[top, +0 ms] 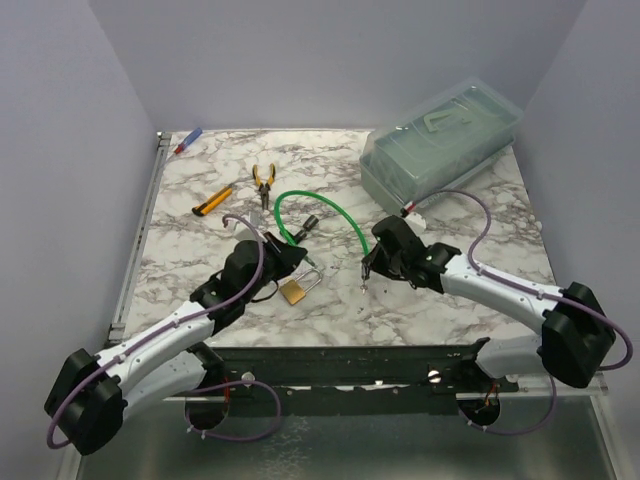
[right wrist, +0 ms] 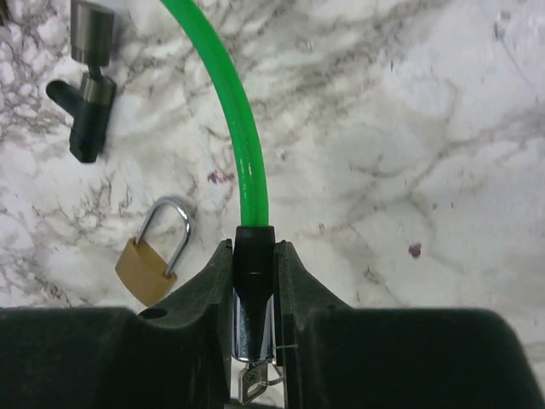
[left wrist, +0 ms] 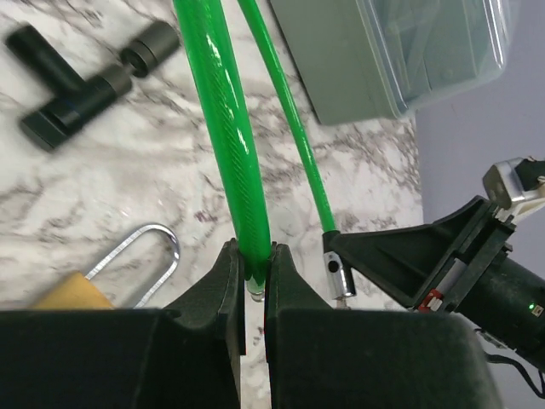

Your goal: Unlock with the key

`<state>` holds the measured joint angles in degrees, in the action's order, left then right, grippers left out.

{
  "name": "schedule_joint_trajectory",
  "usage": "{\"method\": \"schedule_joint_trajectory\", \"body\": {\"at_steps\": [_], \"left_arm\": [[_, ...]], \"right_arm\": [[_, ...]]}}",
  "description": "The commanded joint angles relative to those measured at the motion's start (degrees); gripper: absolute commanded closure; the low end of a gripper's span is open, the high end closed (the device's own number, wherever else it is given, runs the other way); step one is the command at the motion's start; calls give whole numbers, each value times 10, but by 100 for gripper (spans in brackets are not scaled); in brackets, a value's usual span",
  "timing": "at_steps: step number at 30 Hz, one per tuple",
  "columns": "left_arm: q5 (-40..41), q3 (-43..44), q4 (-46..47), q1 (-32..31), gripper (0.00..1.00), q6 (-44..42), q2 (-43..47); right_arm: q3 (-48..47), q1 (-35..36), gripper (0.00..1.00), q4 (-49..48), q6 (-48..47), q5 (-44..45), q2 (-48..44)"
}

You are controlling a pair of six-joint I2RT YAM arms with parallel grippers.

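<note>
The left gripper (left wrist: 253, 260) pinches the green cable (left wrist: 223, 128) at bottom centre; the right gripper (right wrist: 254, 256) clamps the cable's metal end (right wrist: 253, 319). The tiny key (right wrist: 250, 388) pokes out under that end, at the bottom edge. It looks mid-step: next, I'd guess, the green cable, its lock now open, can be set down.

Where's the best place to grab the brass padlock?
Its brass body, from straight above, jaws across the two narrow side edges: the padlock lies flat, and its thin rounded shackle would likely slip.
</note>
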<state>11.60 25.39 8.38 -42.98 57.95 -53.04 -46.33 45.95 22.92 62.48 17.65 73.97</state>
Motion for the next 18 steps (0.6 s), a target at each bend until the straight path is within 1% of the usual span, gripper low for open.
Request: {"method": "schedule_joint_trajectory", "body": {"at_steps": [1, 3, 5, 9, 13, 18], "left_arm": [[-61, 41, -64, 89, 100, -103, 2], [-88, 58, -76, 136, 100, -126, -14], [-99, 78, -96, 173, 100, -151, -33], [-123, 111, -127, 254, 100, -174, -66], [-165, 116, -127, 319, 100, -160, -98], [-183, 103, -112, 368, 100, -142, -138]], "right_arm": [[-55, -43, 100, -38, -111, -18, 65], [-84, -53, 100, -42, -134, -20, 108], [-115, -62, 100, -35, -154, -2, 140], [-150, -101, 100, -38, -190, 2, 183], [-161, -143, 100, -44, -219, -8, 202], [-150, -179, 100, -56, -230, -34, 214]]}}
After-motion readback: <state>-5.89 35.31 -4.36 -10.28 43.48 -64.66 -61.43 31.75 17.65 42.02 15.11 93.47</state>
